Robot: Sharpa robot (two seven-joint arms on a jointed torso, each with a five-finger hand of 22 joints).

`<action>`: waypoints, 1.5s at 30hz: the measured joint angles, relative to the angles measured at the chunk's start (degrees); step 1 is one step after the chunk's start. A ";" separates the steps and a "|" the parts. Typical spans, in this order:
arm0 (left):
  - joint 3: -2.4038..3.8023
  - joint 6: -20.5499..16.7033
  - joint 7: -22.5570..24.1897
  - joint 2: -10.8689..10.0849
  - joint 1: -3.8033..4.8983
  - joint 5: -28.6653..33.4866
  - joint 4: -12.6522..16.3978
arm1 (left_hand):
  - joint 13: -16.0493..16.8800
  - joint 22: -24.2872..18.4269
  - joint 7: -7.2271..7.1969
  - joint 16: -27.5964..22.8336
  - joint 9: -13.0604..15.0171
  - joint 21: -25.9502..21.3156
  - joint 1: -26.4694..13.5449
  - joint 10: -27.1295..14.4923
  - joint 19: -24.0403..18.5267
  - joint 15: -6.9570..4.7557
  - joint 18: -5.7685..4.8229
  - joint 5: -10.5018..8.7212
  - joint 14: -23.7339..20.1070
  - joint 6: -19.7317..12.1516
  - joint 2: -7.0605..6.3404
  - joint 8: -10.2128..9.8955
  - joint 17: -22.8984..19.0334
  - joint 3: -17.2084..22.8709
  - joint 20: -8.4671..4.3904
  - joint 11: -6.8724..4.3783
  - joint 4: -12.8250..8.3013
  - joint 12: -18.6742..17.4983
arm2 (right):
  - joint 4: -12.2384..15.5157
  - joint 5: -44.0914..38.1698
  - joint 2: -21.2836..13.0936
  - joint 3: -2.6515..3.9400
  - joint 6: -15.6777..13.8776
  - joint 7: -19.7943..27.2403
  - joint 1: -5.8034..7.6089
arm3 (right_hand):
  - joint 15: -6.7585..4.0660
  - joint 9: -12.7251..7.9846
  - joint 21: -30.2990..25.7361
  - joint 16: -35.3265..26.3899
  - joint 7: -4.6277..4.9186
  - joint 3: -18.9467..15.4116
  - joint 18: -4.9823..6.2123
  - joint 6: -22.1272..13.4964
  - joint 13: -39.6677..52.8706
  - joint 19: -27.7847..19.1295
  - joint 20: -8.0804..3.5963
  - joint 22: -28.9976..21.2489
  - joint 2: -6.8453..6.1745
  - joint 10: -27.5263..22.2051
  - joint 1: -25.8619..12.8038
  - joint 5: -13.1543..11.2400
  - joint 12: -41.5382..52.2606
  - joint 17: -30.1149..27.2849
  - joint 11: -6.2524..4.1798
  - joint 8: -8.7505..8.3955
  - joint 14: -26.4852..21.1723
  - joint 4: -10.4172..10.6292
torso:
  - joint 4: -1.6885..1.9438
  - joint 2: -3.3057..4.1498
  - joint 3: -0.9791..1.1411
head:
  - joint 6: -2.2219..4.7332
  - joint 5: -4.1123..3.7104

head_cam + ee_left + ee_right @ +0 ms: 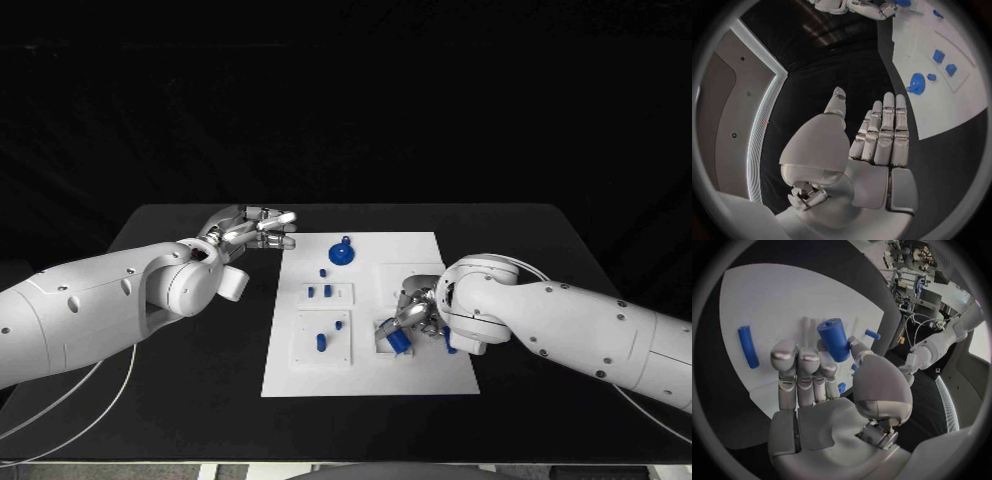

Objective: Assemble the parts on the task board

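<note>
Nearest us, in the lower right of the head view, we list the right hand (408, 318) over the lower right part of the task board (433, 385); its fingers hold a blue cylinder part (836, 339), seen in the right wrist view between thumb and fingertips, above the white plate. Beside it we note a blue rod (748, 346) lying flat on the board. At mid-frame we record small blue pegs (319, 292) standing in the board's left-hand panels, and one more peg (320, 342) lower down. Further up sits a blue round piece (340, 253). Farthest, at upper left, the left hand (258, 230) hovers off the board's corner, fingers straight and together, holding nothing.
</note>
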 measured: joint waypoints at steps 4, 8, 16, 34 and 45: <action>0.00 0.17 -0.17 -0.06 0.00 -0.01 0.05 | 0.00 -0.08 0.30 0.00 0.00 0.08 -0.30 0.00 0.00 0.00 0.00 0.00 0.00 -0.31 0.30 0.00 0.00 0.00 0.00 0.00 0.00 0.00 | -0.33 -0.70 0.41 -0.30 0.11 -0.01 0.14 | 0.00 0.00 0.00 0.00 -0.15 -0.47 -0.01 0.40 0.00 0.00 0.00 0.00 0.45 0.02 -0.45 -0.87 0.00 0.00 -0.01 -0.06 0.00 0.48 | 0.01 0.03 0.00 | 0.10 0.12; 0.00 0.33 -0.30 -0.08 0.00 -0.02 0.08 | 0.00 -0.19 0.14 0.00 0.00 0.08 -0.30 0.00 -0.21 0.00 0.00 0.00 0.00 -0.46 0.30 0.00 0.00 -0.13 0.21 0.00 0.13 0.00 | -0.52 -1.38 0.74 -0.46 0.26 -0.05 0.19 | 0.01 0.00 0.00 0.01 -0.33 0.38 -0.03 0.78 0.00 0.00 0.00 0.00 0.75 0.02 -0.79 -3.45 0.00 0.04 0.00 -0.08 -0.01 2.92 | -0.03 0.04 0.03 | 0.20 0.39; 0.01 0.65 -0.51 -0.02 0.00 -0.03 0.09 | 0.00 -0.27 0.14 0.00 0.00 0.08 -0.30 -0.21 -0.21 0.20 0.00 0.00 -0.20 -0.46 0.30 0.00 -0.01 -0.14 0.21 0.20 0.13 0.00 | -0.91 -2.64 1.12 -0.61 0.34 -0.07 0.18 | 0.01 -0.30 0.00 0.03 -1.46 1.55 -0.87 2.10 0.15 0.01 -0.43 -0.01 -3.22 0.01 -2.25 -7.30 -0.32 0.29 0.00 -0.71 -0.04 11.17 | -0.08 0.04 0.04 | 0.21 0.53; 0.00 1.01 -0.73 0.04 0.00 -0.03 0.04 | 0.04 -0.50 0.30 0.00 0.00 0.08 -0.53 -0.20 -0.21 0.20 0.00 0.00 -0.20 -1.55 0.53 0.00 -0.02 -0.08 0.21 0.20 0.57 0.00 | -0.77 -3.60 1.08 -0.71 0.07 0.11 0.11 | -0.19 -0.17 0.00 -0.60 -1.21 -13.28 -0.87 1.86 0.60 0.01 -0.43 -0.02 0.13 -0.01 -1.51 -7.30 -0.91 0.73 -0.21 -0.17 0.15 11.83 | -0.06 0.04 0.06 | 0.17 0.59; 0.00 1.20 -0.92 0.04 0.00 -0.03 0.03 | 0.03 -0.69 0.30 0.00 0.00 0.50 -0.53 -0.61 -0.21 0.20 0.00 0.00 -0.19 -1.96 0.53 0.00 -0.02 -0.07 0.21 0.21 1.02 0.00 | -0.33 -3.70 0.73 -0.76 -0.34 0.24 0.05 | -0.18 -0.16 0.00 -0.62 -1.22 -13.44 -0.87 1.86 0.70 0.01 -0.42 -0.02 0.13 -0.01 -1.51 -7.30 -0.91 0.84 -0.19 -0.17 0.15 11.99 | -0.04 0.09 0.07 | 0.04 0.56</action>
